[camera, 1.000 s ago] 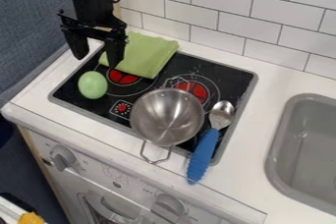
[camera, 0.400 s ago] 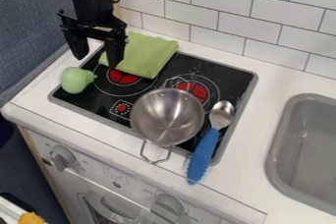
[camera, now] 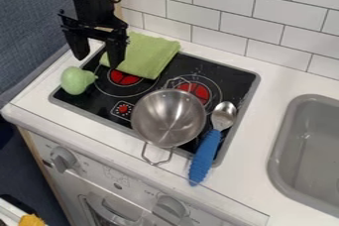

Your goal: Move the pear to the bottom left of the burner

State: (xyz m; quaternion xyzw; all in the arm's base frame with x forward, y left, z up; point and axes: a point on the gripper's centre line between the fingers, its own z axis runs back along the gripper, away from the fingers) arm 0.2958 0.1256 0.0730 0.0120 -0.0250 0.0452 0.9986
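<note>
A: Pear: pale green, smooth, matte. We see it lying on its side, fat round end to the left, short narrow neck to the right.

B: Where do we put it?

A: At the left corner of the black stove top, over its rim in our view, just left of the ringed red burner.

B: And the gripper?

A: Released. We note its two fingers spread wide, above and to the right of the pear in the view, apart from it.

B: Hard to make out?

A: The pear's underside is hidden from us. The green cloth is partly behind a finger, and itself covers some stove top. The metal pan hides more. The arm is cut off at the top edge, the grey sink at the right. Lower left, a yellow thing, cut off; we cannot name it.
</note>
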